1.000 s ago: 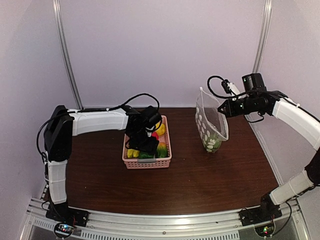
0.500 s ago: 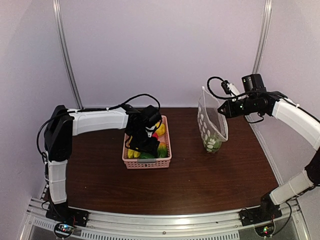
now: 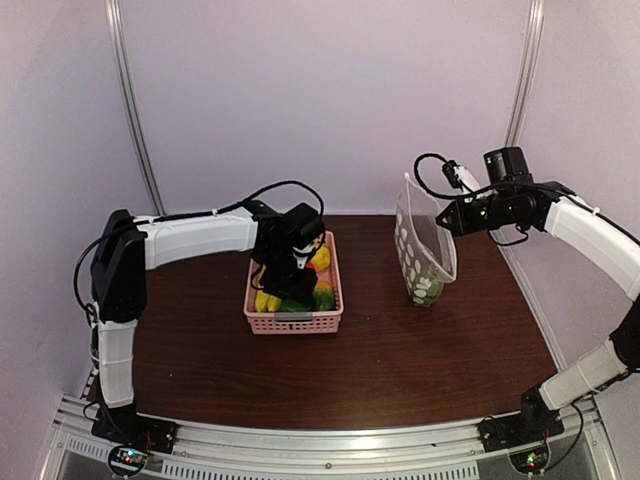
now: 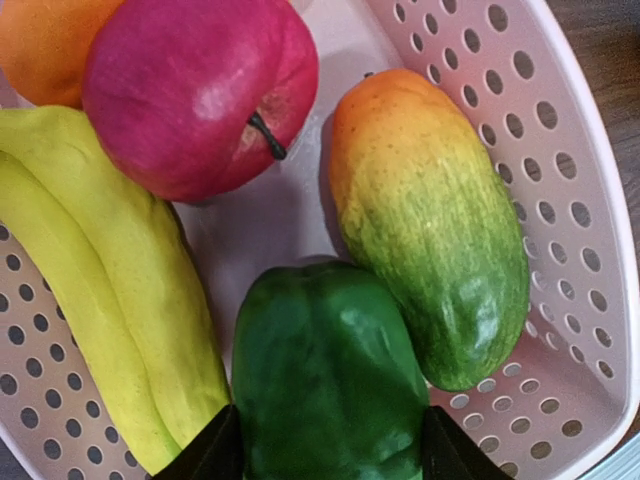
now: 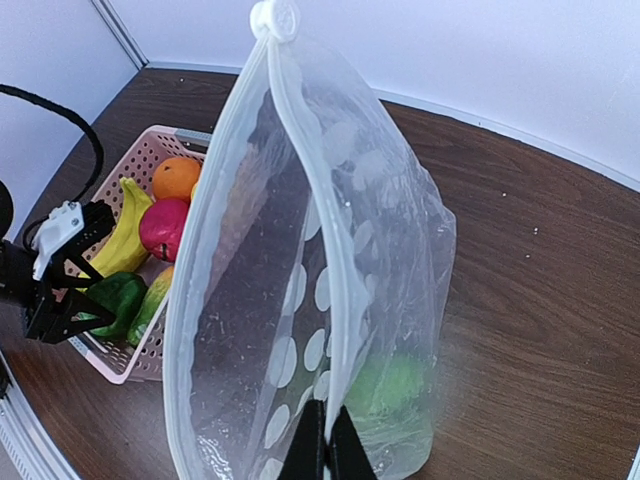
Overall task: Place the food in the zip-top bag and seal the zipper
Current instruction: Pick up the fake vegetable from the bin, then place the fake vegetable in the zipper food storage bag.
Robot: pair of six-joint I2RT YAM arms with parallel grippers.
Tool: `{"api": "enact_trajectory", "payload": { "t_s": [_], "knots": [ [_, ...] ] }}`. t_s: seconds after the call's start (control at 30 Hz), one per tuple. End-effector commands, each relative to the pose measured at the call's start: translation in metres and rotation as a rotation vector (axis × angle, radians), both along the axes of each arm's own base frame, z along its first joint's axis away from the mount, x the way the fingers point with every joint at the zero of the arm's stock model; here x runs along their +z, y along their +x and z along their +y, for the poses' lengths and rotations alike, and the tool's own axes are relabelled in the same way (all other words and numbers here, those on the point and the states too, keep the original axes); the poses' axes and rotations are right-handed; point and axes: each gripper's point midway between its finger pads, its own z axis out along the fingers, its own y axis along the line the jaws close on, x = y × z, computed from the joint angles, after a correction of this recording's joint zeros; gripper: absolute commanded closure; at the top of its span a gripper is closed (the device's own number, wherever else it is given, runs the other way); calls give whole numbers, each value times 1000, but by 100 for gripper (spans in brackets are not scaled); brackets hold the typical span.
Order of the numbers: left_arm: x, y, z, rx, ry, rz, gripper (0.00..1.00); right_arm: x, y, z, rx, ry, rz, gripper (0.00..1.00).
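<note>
Here the left gripper (image 4: 325, 455) is clamped around the green pepper (image 4: 325, 370) at the near end of the pink basket (image 4: 560, 130). The banana (image 4: 130, 290), the red apple (image 4: 195, 90), the orange (image 4: 45, 35) and the mango (image 4: 430, 220) lie in the basket around it. Well to the right of the basket, the zip-top bag (image 5: 300, 250) hangs upright with its mouth gaping, the zipper (image 5: 322, 195) unjoined and a green piece (image 5: 395, 385) in its bottom; the right gripper (image 5: 325, 445) is pinched tight on the bag's rim, on the side away from the basket.
</note>
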Motion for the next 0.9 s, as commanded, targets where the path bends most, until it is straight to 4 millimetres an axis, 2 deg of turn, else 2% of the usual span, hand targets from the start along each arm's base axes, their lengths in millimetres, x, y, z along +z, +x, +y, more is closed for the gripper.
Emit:
{"api": "enact_trajectory", "payload": {
  "t_s": [0.0, 0.2, 0.37, 0.47, 0.6, 0.7, 0.8, 0.87],
  "knots": [
    [67, 17, -3, -29, -69, -143, 57, 25, 3, -10, -12, -67, -73, 100],
    [123, 29, -17, -26, -192, -256, 58, 36, 10, -19, -26, -143, -105, 100],
    [139, 40, -34, -19, -284, -314, 61, 25, 7, -11, 12, -131, -60, 100],
    [168, 40, -62, -78, -431, -372, 62, 19, 6, -8, 20, -125, -45, 100],
    [225, 14, -112, -230, -719, -452, 65, 13, 6, -3, 21, -129, -32, 100],
    [253, -7, -140, -316, -906, -440, 67, 13, 9, -1, 13, -119, -27, 100],
    [267, -23, -164, -376, -1042, -391, 67, 11, 10, 6, 19, -108, -20, 100],
    [267, -30, -179, -404, -1104, -342, 67, 10, 10, 11, 25, -106, -14, 100]
  ]
}}
